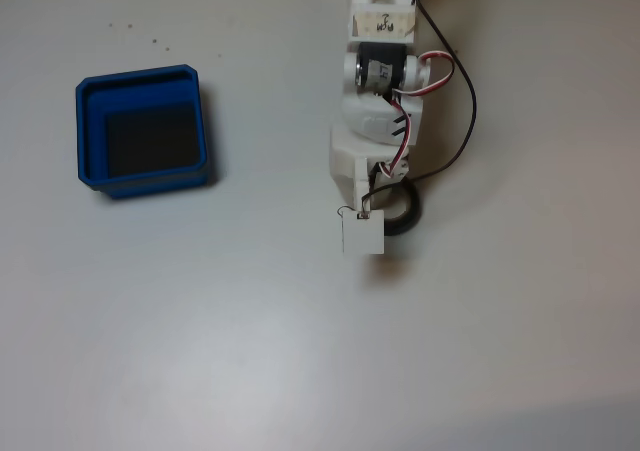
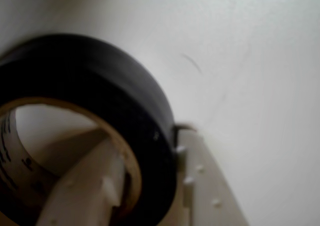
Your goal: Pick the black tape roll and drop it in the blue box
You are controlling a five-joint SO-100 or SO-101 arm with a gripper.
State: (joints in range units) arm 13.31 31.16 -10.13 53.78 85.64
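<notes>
Black tape roll (image 2: 100, 85) flat on table, hole upward, claw (image 2: 145, 186) pinching its wall.

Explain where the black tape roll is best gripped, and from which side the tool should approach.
Grip the ring wall of the black tape roll, one finger inside the beige core and one outside, coming from above. The roll lies flat on the table with its hole facing up, as the wrist view shows.

black tape roll (image 1: 408, 214) under arm, blue box (image 1: 143, 131) apart
</notes>
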